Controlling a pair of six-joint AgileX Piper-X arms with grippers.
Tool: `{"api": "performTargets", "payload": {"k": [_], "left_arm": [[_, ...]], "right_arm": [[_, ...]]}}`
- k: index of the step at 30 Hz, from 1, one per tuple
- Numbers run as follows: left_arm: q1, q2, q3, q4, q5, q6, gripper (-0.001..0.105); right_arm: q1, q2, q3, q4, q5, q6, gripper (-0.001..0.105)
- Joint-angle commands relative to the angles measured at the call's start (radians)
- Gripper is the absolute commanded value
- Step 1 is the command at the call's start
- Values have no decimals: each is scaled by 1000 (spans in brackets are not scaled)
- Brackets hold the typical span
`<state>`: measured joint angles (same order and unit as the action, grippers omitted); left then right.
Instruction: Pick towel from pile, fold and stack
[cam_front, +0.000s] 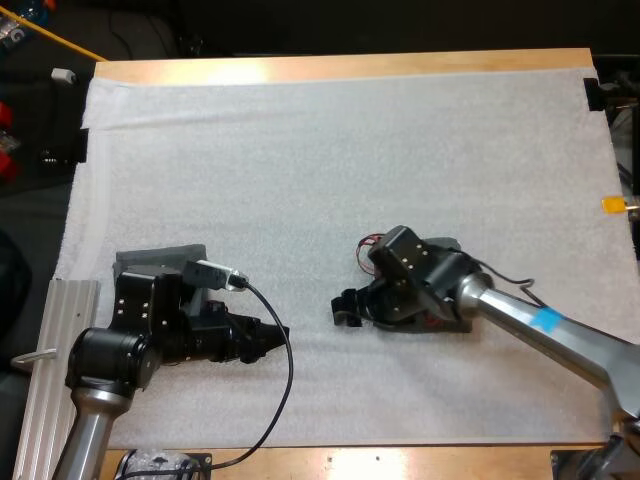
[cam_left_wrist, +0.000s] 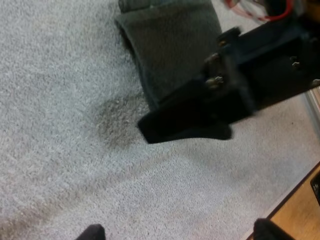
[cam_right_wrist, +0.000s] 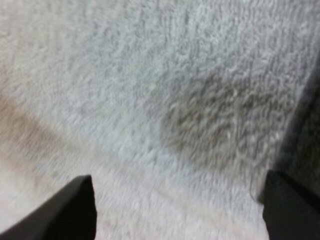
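High: you are looking forward, down over whole mat (cam_front: 330, 130) from its near side. Left wrist facing right gripper (cam_left_wrist: 165, 125), towel (cam_left_wrist: 170, 50) close up, sharing both with high. Right wrist staring down, nearest mat.

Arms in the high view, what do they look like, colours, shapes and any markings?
The left arm and right arm are silver tubes with blocky black joints. The left gripper and right gripper have tapered black fingers. The right arm's tube carries a blue patch.

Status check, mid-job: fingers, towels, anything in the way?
Left gripper fingers open, empty. Right gripper fingers open, empty, low over mat. Left towel beside left arm, right towel under right arm. No obstruction seen.
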<state>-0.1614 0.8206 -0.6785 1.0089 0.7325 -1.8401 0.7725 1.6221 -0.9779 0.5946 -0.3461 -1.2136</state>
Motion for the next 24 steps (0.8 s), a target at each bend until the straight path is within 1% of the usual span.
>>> {"api": "performTargets", "payload": {"k": [1, 4, 6, 9, 13, 19, 24], "left_arm": [[2, -7, -3, 5, 8, 9, 58], [2, -7, -3, 5, 8, 10, 58], [2, -7, -3, 5, 8, 10, 58], [2, -7, -3, 5, 8, 10, 58], [2, -7, -3, -2, 8, 16, 58], [2, -7, -3, -31, 8, 72, 58], [2, -7, -3, -106, 8, 67, 58]], "right_arm": [[-1, -36, -8, 20, 6, -31, 67], [-1, -136, -8, 98, 90, -76, 67], [-1, -219, -8, 159, 180, -108, 67], [-1, -329, -8, 230, 269, -156, 67], [-1, -472, -8, 308, 302, -179, 67], [-1, -677, -8, 416, 305, -178, 67], [-1, -834, -8, 484, 327, -174, 67]]}}
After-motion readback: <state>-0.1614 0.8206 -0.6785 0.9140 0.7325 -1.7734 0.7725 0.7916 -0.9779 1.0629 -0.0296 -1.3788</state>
